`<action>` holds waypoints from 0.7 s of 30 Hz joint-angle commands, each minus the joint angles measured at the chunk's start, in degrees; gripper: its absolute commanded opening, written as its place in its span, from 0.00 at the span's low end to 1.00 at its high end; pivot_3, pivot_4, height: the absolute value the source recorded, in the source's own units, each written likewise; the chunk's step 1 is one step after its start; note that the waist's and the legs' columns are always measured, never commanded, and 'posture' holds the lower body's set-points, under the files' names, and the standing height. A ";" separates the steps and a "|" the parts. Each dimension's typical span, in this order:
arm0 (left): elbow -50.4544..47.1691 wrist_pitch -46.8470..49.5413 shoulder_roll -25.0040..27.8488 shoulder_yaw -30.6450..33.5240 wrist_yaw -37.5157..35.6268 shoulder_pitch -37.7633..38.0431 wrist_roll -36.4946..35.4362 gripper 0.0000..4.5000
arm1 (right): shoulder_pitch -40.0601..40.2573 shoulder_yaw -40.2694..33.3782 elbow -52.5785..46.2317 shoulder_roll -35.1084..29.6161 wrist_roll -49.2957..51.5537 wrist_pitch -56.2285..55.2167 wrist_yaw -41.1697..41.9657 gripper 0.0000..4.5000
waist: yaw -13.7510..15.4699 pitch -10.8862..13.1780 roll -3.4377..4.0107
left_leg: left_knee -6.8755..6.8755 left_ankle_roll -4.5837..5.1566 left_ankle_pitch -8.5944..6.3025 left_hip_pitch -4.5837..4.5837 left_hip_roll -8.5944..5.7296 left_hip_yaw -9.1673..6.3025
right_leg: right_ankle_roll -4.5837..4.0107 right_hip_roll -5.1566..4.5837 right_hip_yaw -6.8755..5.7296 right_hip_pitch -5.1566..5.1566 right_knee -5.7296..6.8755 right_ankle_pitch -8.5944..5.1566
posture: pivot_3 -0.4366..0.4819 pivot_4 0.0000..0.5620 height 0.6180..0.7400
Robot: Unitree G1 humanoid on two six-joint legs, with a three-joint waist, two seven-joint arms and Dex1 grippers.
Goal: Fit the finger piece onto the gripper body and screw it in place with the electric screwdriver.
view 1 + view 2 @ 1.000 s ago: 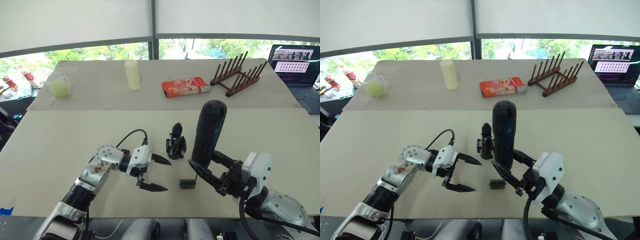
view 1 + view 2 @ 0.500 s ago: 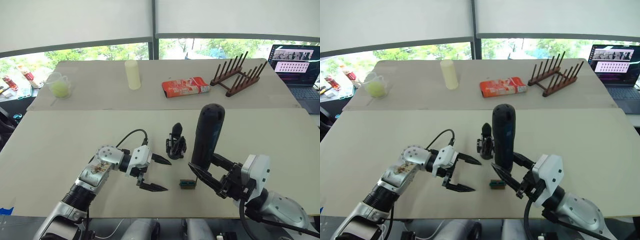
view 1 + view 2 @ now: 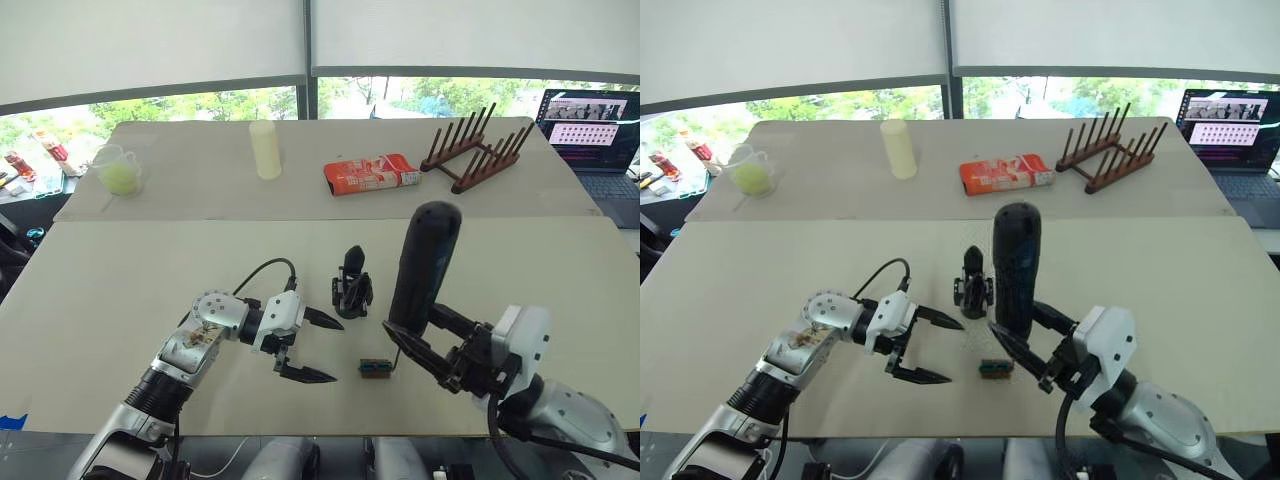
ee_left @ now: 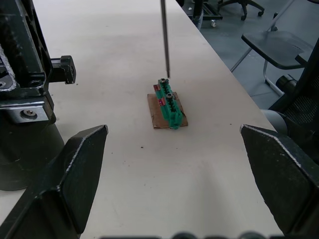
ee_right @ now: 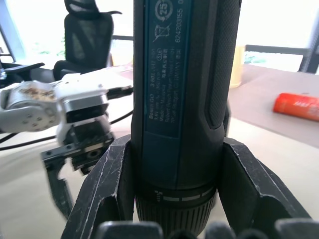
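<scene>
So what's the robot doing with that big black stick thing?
That is an electric screwdriver. The right gripper holds it upright, with its thin metal bit just off a small green block on the table. The left gripper waits open nearby, holding nothing. The gripper body stands on the table just behind, untouched.

You get bright, even daylight from the windows [image 3: 200, 105] behind the counter [image 3: 120, 270], with only soft, faint shadows on it. In the right wrist view the background blows out white and blurs behind the sharp electric screwdriver [image 5: 182, 99].
</scene>
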 commanded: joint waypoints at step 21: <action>-0.40 -1.46 -0.20 -0.19 -0.72 -0.32 0.53 1.00 | -2.92 1.33 -4.95 -1.06 1.33 -0.30 -4.01 0.43 | -0.01 0.00 -0.01 | 0.00 0.00 0.00 0.00 0.00 0.00 | 0.00 0.00 0.00 0.00 0.00 0.00 | 0.48 0.27 1.00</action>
